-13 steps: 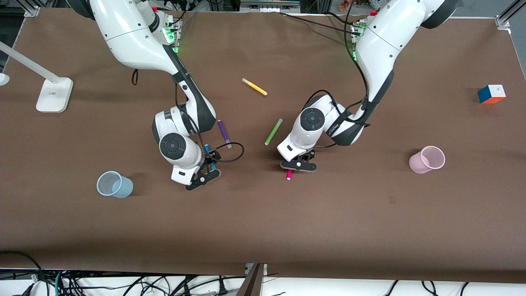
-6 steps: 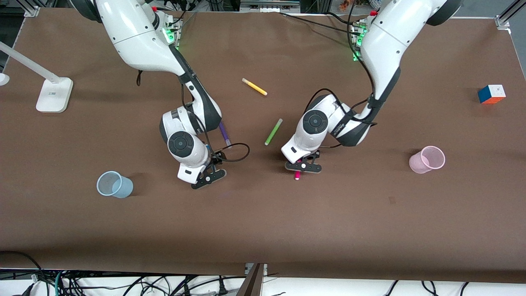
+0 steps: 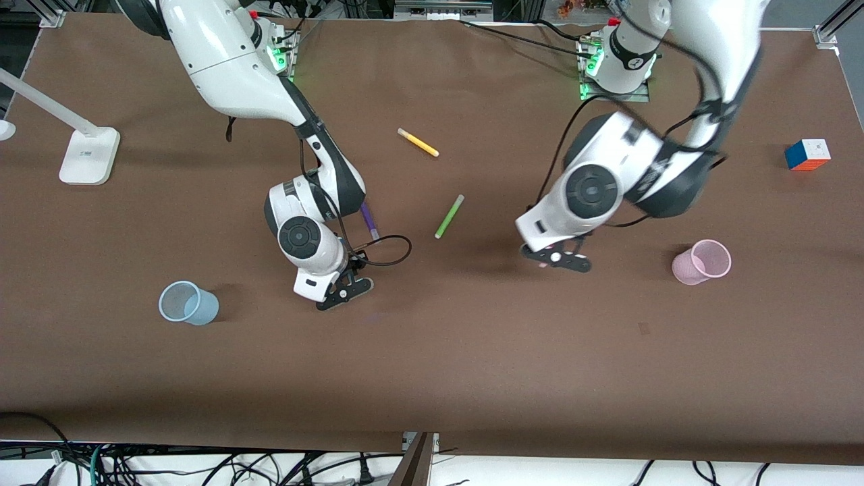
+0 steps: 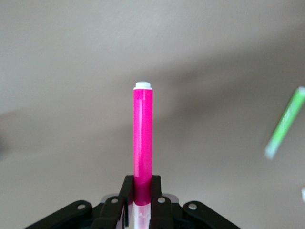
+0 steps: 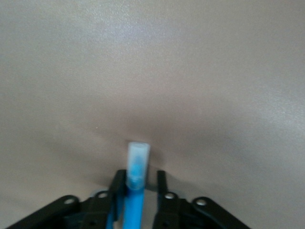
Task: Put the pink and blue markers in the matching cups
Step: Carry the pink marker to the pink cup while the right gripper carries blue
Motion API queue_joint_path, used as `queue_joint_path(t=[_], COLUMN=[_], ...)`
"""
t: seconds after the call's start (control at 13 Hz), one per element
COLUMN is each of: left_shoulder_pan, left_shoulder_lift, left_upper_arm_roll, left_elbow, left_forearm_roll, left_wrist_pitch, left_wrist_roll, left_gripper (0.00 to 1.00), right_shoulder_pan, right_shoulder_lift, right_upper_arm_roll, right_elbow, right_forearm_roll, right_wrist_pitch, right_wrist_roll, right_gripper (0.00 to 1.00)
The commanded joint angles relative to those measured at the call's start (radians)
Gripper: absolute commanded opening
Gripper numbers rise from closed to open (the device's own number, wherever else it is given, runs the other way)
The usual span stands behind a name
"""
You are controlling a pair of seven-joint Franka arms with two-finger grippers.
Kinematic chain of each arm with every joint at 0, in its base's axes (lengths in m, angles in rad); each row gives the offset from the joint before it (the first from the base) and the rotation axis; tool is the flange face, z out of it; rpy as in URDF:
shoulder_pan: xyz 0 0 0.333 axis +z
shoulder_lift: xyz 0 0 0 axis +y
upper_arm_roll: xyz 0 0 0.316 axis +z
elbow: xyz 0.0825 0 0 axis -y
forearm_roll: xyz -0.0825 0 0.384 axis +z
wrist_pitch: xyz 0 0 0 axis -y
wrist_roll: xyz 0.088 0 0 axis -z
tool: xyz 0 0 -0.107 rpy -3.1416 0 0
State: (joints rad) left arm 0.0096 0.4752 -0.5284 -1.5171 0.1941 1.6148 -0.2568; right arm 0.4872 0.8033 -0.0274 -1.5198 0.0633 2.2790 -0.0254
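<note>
Left end effector [image 3: 555,257]: up over the bare brown counter [image 3: 472,351], between the green pen and the pink cup; its fingers [image 4: 127,191] are clamped on the pink marker.
Pink marker [image 4: 142,138]: held by its lower part near the pale cap, the magenta barrel sticking straight out past the fingertips to a small white end plug; in the front view it is almost wholly hidden under the hand.
Right end effector [image 3: 344,290]: low over the counter, between the blue cup and the purple pen; still closing around the blue marker.
Blue marker [image 5: 135,179]: between the open fingers at its blue barrel, not yet gripped, the greyish clear cap poking out just past the fingers [image 5: 117,183]; whether it touches the counter cannot be told.
Blue cup [image 3: 187,304]: upright toward the right arm's end, well apart from the right end effector.
Pink cup [image 3: 702,262]: upright toward the left arm's end, near the left end effector.
Purple pen [image 3: 368,221]: lying beside the right arm's wrist, partly hidden by it.
Green pen [image 3: 449,216]: lying mid-counter between the two arms.
Yellow pen [image 3: 418,142]: lying farther from the front camera than the green pen.
Colour cube [image 3: 807,154]: at the left arm's end.
Lamp base [image 3: 89,156]: at the right arm's end.
</note>
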Motion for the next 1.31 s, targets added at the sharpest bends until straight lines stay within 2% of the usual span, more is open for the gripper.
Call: queue_joint_path(t=[0.0,0.08,0.23,0.54,0.77,0.92,1.08,1.23], left_shoulder_pan=[0.027,0.027,0.051,0.162,0.236,0.251,0.286,0.299], left_shoulder_lift=[-0.029,-0.029,-0.03,-0.015,0.075,0.138,0.172,0.216], left_upper_arm_roll=[-0.016,-0.015,0.001,0.004,0.004,0.005,0.008,0.022], left_elbow=[0.177,0.22,0.232,0.219,0.216,0.216,0.215,0.204], left_forearm_roll=[-0.038,-0.032,-0.002,0.181,0.312,0.419,0.465,0.526], left_wrist_pitch=[-0.258,-0.318,-0.384,-0.394,-0.366,-0.348,-0.342,-0.323], left_wrist_roll=[0.134,0.149,0.218,0.463,0.586,0.642,0.666,0.679], left_gripper=[0.0,0.0,0.0,0.0,0.0,0.0,0.0,0.0], right_shoulder_pan=[0.011,0.008,-0.001,-0.136,-0.17,-0.223,-0.284,-0.358], right_shoulder_lift=[0.004,0.002,-0.009,-0.111,-0.185,-0.213,-0.222,-0.222], right_upper_arm_roll=[-0.006,-0.006,-0.015,-0.012,-0.019,-0.017,-0.02,-0.019], right_elbow=[0.01,0.01,0.019,0.018,0.016,0.016,0.016,0.017], right_forearm_roll=[-0.002,-0.002,-0.002,0.027,0.041,0.059,0.192,0.285], right_wrist_pitch=[0.004,0.004,0.004,-0.031,-0.091,-0.14,-0.154,-0.176], right_wrist_roll=[-0.001,-0.005,-0.031,-0.358,-0.441,-0.571,-0.808,-1.055], right_gripper=[0.0,0.0,0.0,0.0,0.0,0.0,0.0,0.0])
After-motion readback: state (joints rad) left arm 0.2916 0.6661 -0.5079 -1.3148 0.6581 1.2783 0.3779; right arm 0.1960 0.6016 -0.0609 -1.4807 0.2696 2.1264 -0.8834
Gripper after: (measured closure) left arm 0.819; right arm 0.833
